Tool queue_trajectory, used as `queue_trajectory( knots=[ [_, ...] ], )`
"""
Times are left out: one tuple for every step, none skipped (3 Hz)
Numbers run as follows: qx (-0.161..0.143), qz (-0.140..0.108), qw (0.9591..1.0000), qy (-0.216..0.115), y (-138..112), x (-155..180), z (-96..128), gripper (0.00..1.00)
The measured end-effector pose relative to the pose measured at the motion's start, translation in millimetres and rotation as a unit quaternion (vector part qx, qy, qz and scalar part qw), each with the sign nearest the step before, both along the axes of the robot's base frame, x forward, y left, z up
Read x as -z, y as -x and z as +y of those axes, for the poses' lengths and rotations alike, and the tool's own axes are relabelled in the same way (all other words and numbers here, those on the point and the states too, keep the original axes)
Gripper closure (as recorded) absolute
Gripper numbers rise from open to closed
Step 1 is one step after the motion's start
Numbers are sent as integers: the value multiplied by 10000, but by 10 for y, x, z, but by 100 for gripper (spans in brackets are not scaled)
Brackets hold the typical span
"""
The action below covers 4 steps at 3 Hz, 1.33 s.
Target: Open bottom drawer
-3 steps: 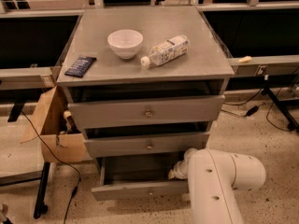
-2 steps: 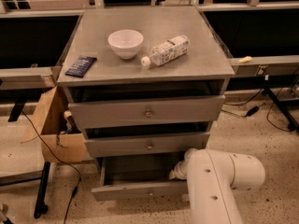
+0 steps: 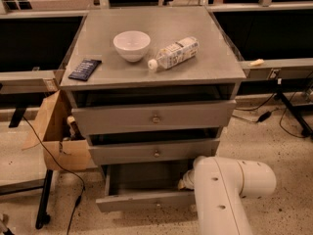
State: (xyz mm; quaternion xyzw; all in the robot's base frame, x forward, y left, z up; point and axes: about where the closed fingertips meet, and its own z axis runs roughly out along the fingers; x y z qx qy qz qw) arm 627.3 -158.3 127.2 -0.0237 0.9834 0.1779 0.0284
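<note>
The grey cabinet point(image 3: 156, 53) has three drawers. The bottom drawer point(image 3: 142, 199) is pulled out, showing its plain grey inside; its slim front panel sits lowest, near the floor. My white arm point(image 3: 230, 190) reaches in from the lower right. The gripper point(image 3: 186, 182) is at the drawer's right side, just inside the opening, mostly hidden behind the arm's wrist. The top drawer point(image 3: 154, 117) and middle drawer point(image 3: 156, 152) each stand slightly ajar, with a small brass knob at the centre.
On the cabinet top sit a white bowl point(image 3: 131, 45), a plastic bottle lying on its side point(image 3: 174, 53) and a dark packet point(image 3: 85, 69). An open cardboard box point(image 3: 56, 136) stands left of the cabinet. Cables and stand legs cross the floor.
</note>
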Motion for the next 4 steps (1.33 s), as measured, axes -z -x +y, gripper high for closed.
queue_trajectory(
  knots=[
    [0, 0, 10000, 0, -12, -4, 2, 100],
    [53, 98, 9999, 100, 58, 50, -78, 100],
    [12, 119, 9999, 51, 0, 27, 1, 100],
    [6, 121, 9999, 43, -5, 26, 11, 100]
  ],
)
